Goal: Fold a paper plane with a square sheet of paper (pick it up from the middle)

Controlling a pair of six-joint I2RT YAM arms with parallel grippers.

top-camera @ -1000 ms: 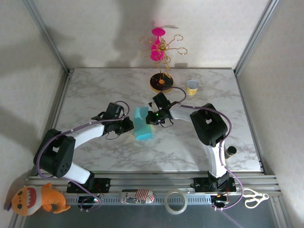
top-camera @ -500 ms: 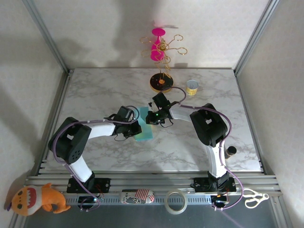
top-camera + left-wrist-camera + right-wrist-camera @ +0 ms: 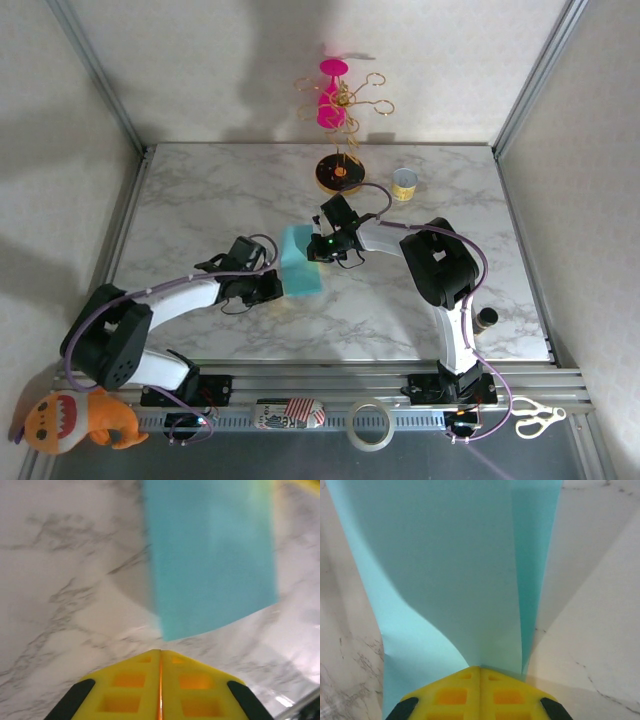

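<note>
Right wrist view has the right claw (image 3: 480,668) clamped on one edge of the teal paper (image 3: 445,565) mid-way across the bench (image 3: 590,605), likely anchoring it for a crease, while the left claw (image 3: 160,651) sits closed and empty beside it.

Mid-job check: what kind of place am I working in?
Probably a lab test cell, not a home: a marble-look table boxed in by aluminium frame posts, with a tape roll and scissors parked along the near edge.

Soft even light; motion-blurred left-wrist view
</note>
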